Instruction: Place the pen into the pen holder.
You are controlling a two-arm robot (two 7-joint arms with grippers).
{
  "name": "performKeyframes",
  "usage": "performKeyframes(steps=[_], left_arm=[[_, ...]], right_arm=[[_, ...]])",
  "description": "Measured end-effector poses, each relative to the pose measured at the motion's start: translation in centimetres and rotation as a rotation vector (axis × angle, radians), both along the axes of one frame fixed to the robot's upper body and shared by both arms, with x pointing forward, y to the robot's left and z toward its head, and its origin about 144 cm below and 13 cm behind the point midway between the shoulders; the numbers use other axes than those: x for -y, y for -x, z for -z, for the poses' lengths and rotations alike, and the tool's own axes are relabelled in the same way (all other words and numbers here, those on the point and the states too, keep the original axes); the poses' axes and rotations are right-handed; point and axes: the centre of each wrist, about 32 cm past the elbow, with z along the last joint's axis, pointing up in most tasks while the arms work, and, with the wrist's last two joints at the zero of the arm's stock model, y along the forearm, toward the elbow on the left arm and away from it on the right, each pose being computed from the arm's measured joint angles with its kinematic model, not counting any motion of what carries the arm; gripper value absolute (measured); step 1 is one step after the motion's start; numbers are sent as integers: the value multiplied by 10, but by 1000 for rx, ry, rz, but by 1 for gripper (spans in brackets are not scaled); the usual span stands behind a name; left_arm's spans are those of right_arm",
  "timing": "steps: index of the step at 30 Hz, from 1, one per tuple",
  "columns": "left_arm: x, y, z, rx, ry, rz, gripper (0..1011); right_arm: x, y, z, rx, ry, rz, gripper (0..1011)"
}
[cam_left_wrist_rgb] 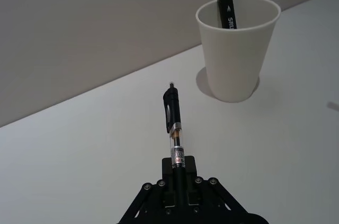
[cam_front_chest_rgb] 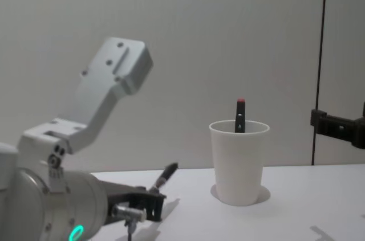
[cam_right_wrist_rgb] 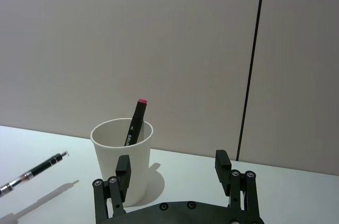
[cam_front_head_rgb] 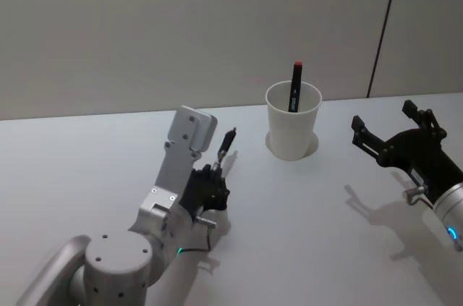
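Observation:
My left gripper [cam_front_head_rgb: 215, 172] is shut on the lower end of a black pen [cam_front_head_rgb: 226, 145] with a clear barrel section. The pen [cam_left_wrist_rgb: 172, 123] sticks out from the gripper [cam_left_wrist_rgb: 179, 173], tilted up toward the pen holder and short of it, above the table. The pen holder [cam_front_head_rgb: 292, 129] is a plain white paper cup [cam_left_wrist_rgb: 235, 54] standing upright near the table's back edge. My right gripper [cam_front_head_rgb: 387, 121] hovers to the right of the cup, open and holding nothing. In the right wrist view the cup [cam_right_wrist_rgb: 114, 150] stands beyond the gripper [cam_right_wrist_rgb: 173, 161].
A black marker with a red cap [cam_front_head_rgb: 296, 85] leans inside the cup [cam_front_chest_rgb: 238, 161], its top above the rim. A pale wall with a dark vertical seam [cam_front_head_rgb: 382, 27] rises right behind the white table [cam_front_head_rgb: 304, 219].

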Motion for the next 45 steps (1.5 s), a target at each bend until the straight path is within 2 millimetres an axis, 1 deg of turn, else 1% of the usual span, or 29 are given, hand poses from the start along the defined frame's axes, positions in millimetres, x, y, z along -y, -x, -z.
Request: performKeyframes(steps=[13, 22, 28, 32, 45], left_arm=[[-12, 10, -3, 139, 82, -36, 129], [-18, 11, -3, 259, 138, -49, 129], [-21, 6, -1, 352, 191, -26, 129], [-21, 2, -1, 385, 214, -3, 129], [-19, -16, -1, 476, 313, 157, 129]], right_arm=[[0, 0, 0, 0, 0, 0, 1002], [0, 0, 0, 0, 0, 0, 1002], [0, 0, 0, 0, 0, 0, 1002], [0, 0, 0, 0, 0, 0, 1002], [0, 0, 0, 0, 0, 0, 1002]])
